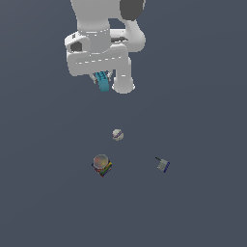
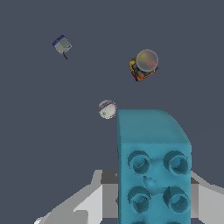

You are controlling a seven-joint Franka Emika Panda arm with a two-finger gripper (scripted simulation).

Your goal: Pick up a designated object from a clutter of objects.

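The white Franka arm (image 1: 103,41) fills the upper middle of the exterior view, hanging over a plain dark grey-blue surface (image 1: 202,120) whose edges and corners lie outside both pictures. Under its wrist the gripper (image 1: 102,79) holds the small cyan-blue oblong block with darker round dots on its face (image 1: 103,83), lifted clear of the surface. The fingers (image 1: 95,77) are pinching that block between them; only a sliver of them shows on either side of it in the exterior view.

The wrist view shows the block (image 2: 153,166) far larger, with paired round recesses down its face, which the exterior view leaves too small to read. No writing or brand can be read on anything.

Three items lie well apart on the surface below. The multicoloured lump topped by a greyish sphere (image 1: 102,165) is the biggest, its stripes clearer in the exterior view. Then the grey-and-navy boxy piece (image 1: 163,165), lying tilted (image 2: 62,44). The small grey ball (image 1: 117,134) is smallest, nearest the held block (image 2: 107,109). Nothing touches the block besides the fingers.
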